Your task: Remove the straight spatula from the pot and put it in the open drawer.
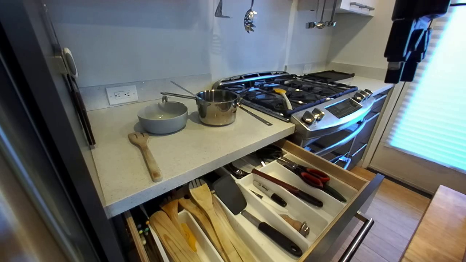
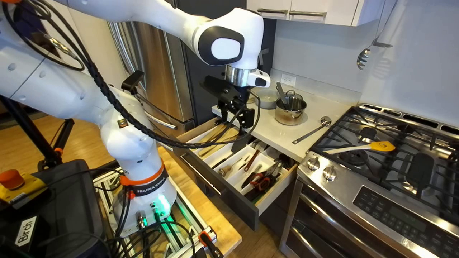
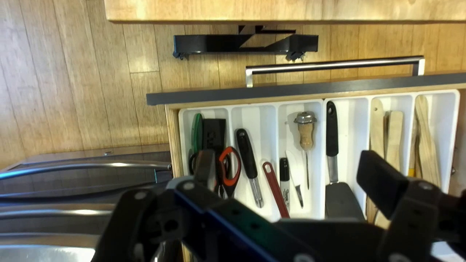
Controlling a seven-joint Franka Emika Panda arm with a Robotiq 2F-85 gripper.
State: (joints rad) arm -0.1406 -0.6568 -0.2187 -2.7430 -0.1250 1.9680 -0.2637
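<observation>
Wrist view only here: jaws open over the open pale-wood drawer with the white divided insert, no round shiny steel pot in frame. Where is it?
Observer: The pot stands on the pale speckled counter, between a round pale-grey bowl-shaped vessel and the steel stove with black grates.
Operator: What's in it?
Observer: A long, straight dark-grey spatula, tilted, its upper end sticking up past the rim.
Operator: Anything loose near the counter's front edge?
Observer: Yes, a light wooden slotted spatula lies flat, its handle end close to that edge.
</observation>
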